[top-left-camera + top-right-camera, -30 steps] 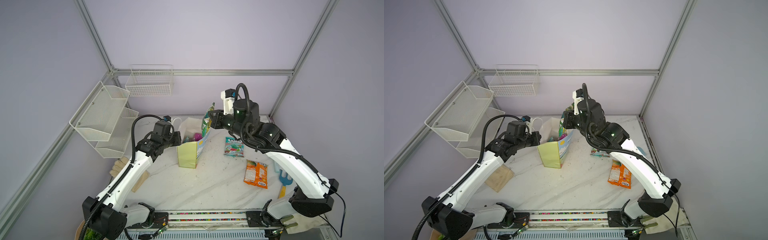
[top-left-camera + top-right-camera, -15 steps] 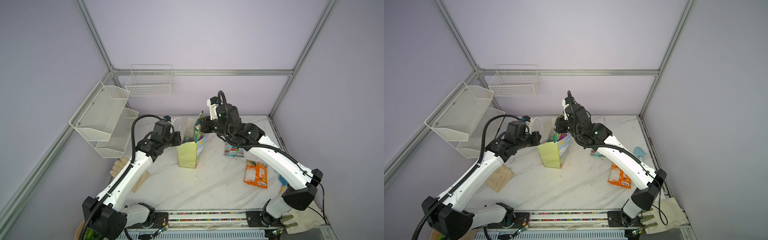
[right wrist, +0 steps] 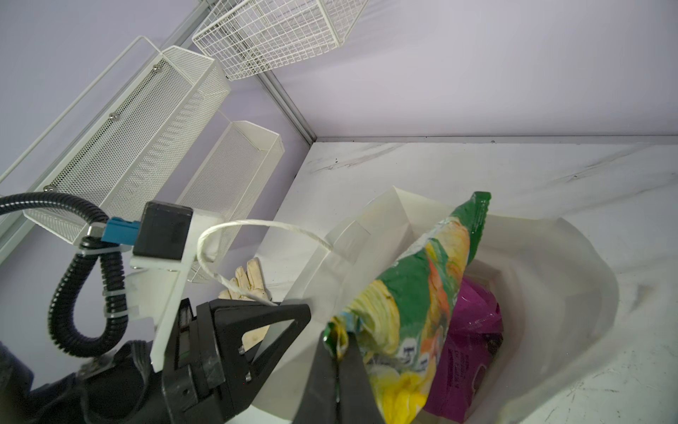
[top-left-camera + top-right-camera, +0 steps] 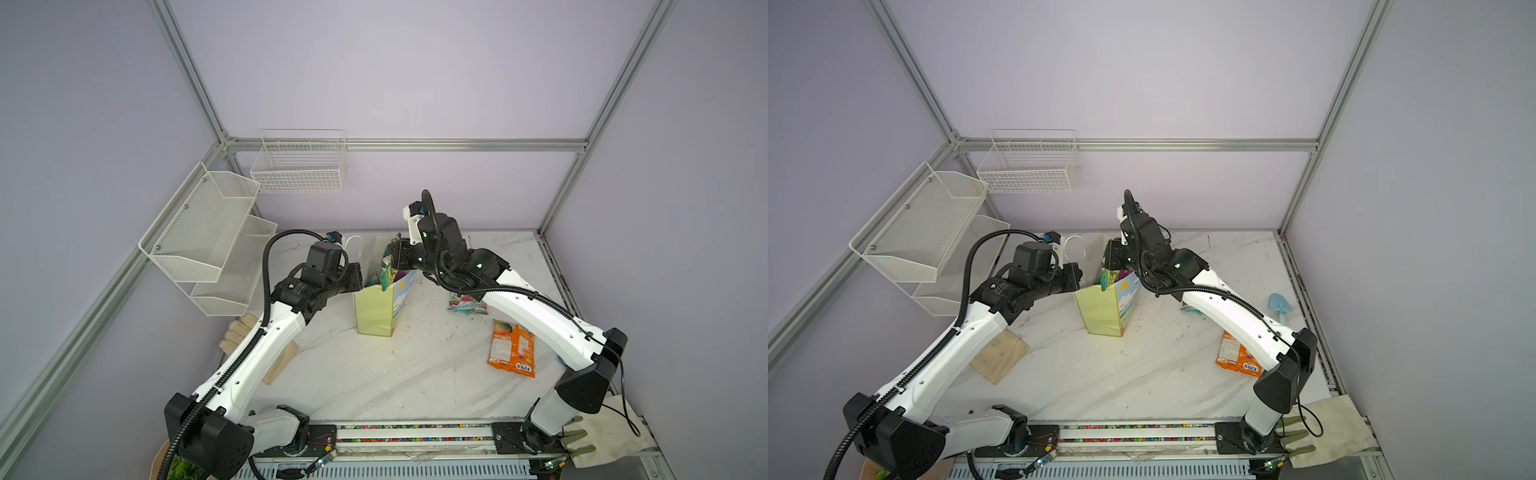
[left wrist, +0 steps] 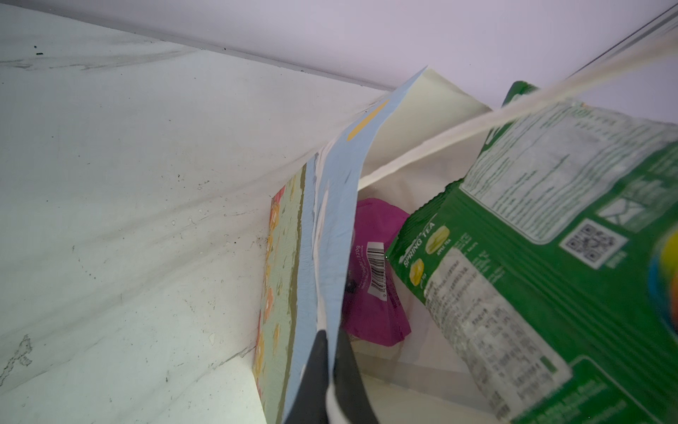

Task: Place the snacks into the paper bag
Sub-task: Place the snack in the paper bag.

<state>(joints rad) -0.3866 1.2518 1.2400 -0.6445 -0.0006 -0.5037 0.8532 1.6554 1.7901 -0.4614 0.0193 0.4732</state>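
Note:
The paper bag stands upright mid-table. My left gripper is shut on the blue-faced wall at its rim, holding the mouth apart. My right gripper is shut on a top corner of the green snack packet, which hangs partway into the bag's mouth. A purple packet lies inside the bag. On the table to the right lie a teal packet, partly hidden by my right arm, and an orange packet.
White wire baskets hang on the back and left walls. A light blue toy shovel lies at the far right edge. A glove lies left of the bag. The bag's cord handle loops near my left wrist.
My right arm has swung left and down with the green packet, bringing it from above the bag into its mouth. The left arm and the bag have stayed put.

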